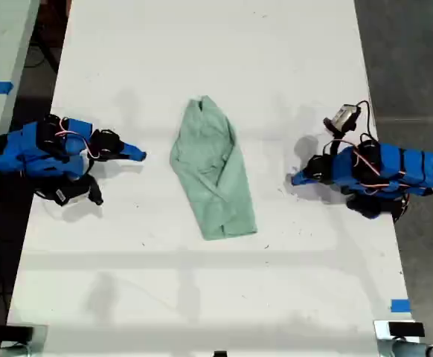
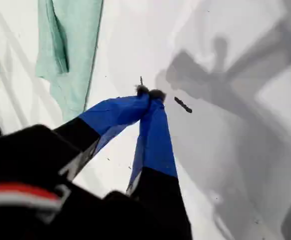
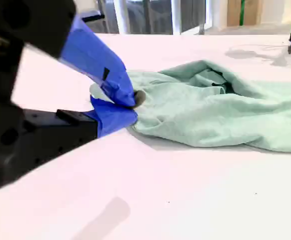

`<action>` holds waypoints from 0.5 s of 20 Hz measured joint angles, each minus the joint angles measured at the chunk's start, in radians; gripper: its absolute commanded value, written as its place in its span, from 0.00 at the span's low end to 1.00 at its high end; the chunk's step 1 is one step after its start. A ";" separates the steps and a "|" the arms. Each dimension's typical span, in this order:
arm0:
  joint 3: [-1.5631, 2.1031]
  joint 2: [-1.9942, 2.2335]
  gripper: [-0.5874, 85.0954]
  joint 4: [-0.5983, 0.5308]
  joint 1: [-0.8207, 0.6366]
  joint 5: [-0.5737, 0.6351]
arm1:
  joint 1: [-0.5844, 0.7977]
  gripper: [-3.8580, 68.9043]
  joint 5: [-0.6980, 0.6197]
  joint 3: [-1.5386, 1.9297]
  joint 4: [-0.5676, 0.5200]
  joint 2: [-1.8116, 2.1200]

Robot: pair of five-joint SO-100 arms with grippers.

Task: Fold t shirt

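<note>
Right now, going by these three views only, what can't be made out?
- Folds and underside of the t shirt: covered by its own top layer in every view.
- Whether my second gripper touches the cloth: in the second wrist view its tips overlap the shirt's edge.
- Most of the shirt in the first wrist view: cut off by the picture edge.
- The dark speck near my first gripper: too small to identify.
</note>
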 measured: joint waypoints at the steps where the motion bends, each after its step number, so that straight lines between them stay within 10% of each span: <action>1: 0.000 0.000 0.01 0.002 0.000 0.000 | 0.000 0.03 0.002 0.000 0.000 0.000; 10: -0.028 -0.015 0.01 0.071 0.038 -0.110 | 0.018 0.03 0.115 -0.005 -0.006 0.003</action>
